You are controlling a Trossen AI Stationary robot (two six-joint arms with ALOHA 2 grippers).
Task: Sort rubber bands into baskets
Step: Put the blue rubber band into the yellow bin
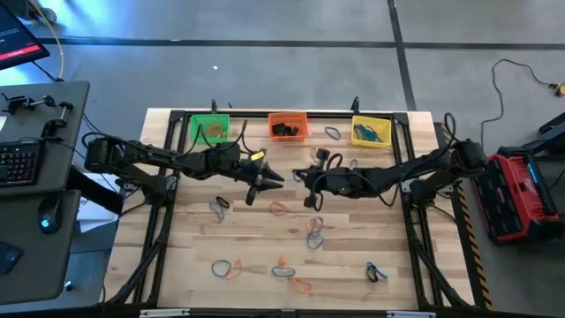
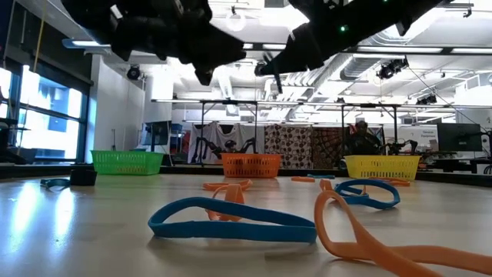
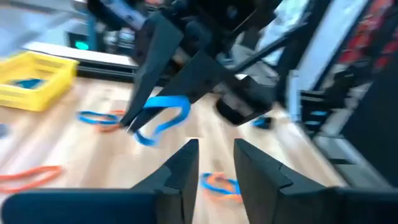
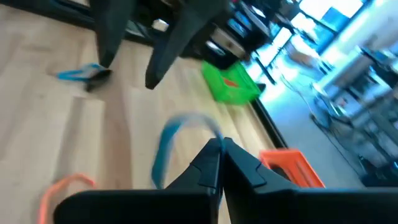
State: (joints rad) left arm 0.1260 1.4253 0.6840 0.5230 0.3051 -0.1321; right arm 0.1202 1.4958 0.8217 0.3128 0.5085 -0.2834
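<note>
A: The pale wooden plank table top [image 1: 265, 243] looks smooth, with visible grain and a soft sheen near the low camera.

B: And the green plastic mesh basket [image 2: 127, 161], the red-orange plastic mesh basket [image 2: 251, 165] and the yellow plastic mesh basket [image 2: 382, 166]?

A: All openwork plastic, slightly glossy. The blue rubber band [image 2: 231, 221] and the orange rubber band [image 2: 369, 238] look matt, soft and flexible.

B: The right gripper's fingers [image 4: 214, 162]?

A: Dark, matt, smooth-faced.

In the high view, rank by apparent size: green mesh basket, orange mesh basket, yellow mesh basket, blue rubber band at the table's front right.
1-3. green mesh basket, orange mesh basket, yellow mesh basket: they look alike, no ranking.
4. blue rubber band: clearly smallest.
</note>
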